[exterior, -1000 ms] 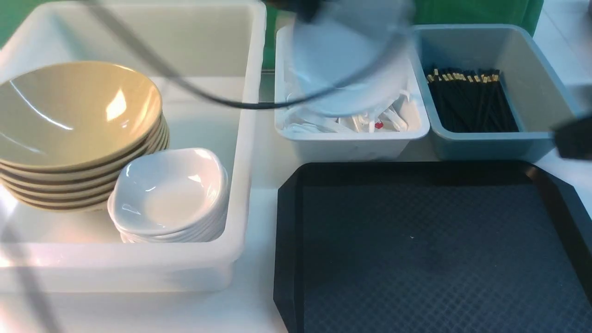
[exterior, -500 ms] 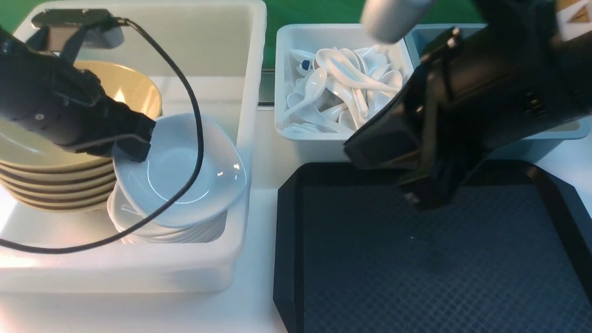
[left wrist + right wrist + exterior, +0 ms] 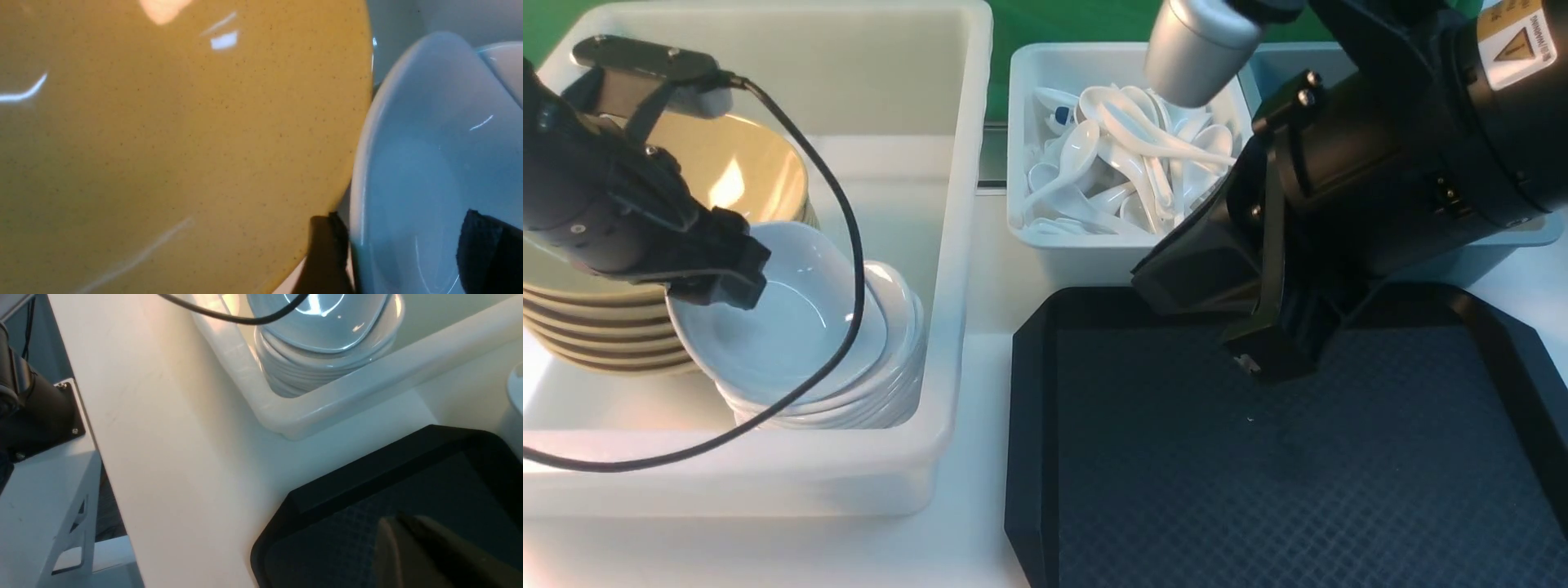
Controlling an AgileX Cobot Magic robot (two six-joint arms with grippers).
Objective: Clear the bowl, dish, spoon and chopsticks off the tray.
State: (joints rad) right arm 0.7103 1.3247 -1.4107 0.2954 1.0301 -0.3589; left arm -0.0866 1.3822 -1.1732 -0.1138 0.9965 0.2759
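In the front view my left gripper [image 3: 725, 279] hangs over the large white tub. It is open, its fingers straddling the rim of a white dish [image 3: 784, 327], which lies tilted on the stack of white dishes [image 3: 882, 392]. The left wrist view shows one finger [image 3: 327, 253] outside the dish [image 3: 429, 155] and the other well inside it. Tan bowls [image 3: 743, 171] stand stacked beside the dishes. White spoons [image 3: 1127, 163] fill a small white tub. My right gripper [image 3: 1262, 359] is shut and hovers over the bare black tray [image 3: 1258, 490]. The chopsticks are hidden behind the right arm.
The large white tub [image 3: 960, 245] holds both stacks on the left. A cable [image 3: 854, 245] from the left arm loops over the dishes. A grey-blue tub [image 3: 1535, 233] shows only at its edge behind the right arm. White tabletop [image 3: 980, 523] lies between tub and tray.
My left gripper has opened and let go of the white dish, which has sunk lower and leftward onto its stack. The right arm has moved sideways to over the tray.
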